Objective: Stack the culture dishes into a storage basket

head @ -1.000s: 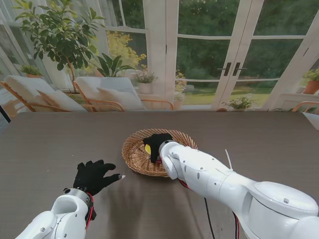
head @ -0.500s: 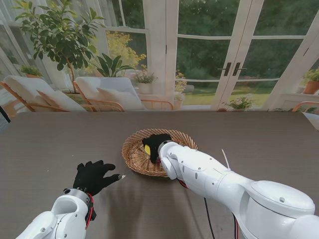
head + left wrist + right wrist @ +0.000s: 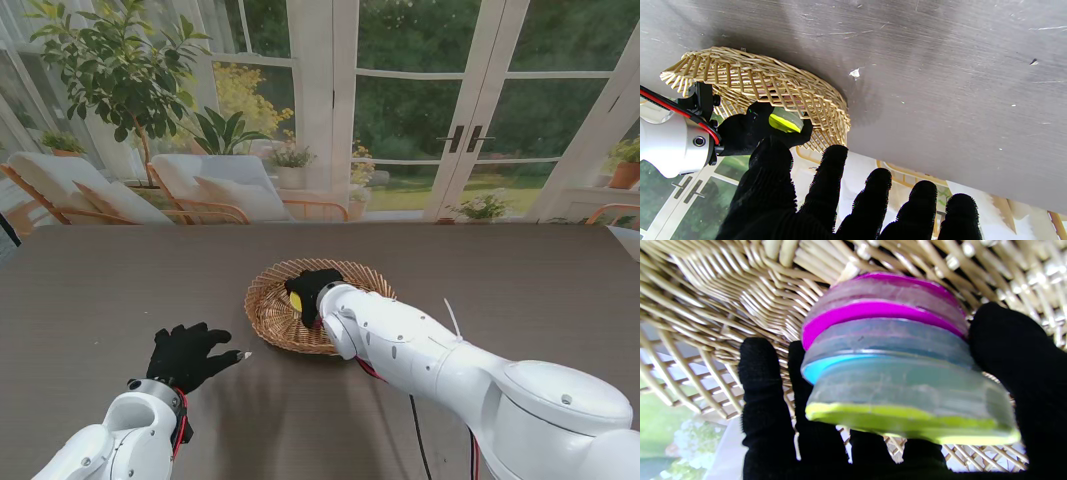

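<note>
Three culture dishes (image 3: 887,373) in one stack: one magenta, one blue, one yellow. One wicker basket (image 3: 268,305). Two gloved hands.

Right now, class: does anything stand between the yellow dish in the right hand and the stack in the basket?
Nothing visible does. The right hand holds the yellow dish directly against the blue dish, which sits on the magenta dish inside the basket. The left hand hovers apart above the table.

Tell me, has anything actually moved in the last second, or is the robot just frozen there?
Almost nothing. The right hand eased slightly left inside the wicker basket, still gripping the yellow culture dish atop the blue and magenta ones. The left hand stayed open above the table, and the basket did not shift.
</note>
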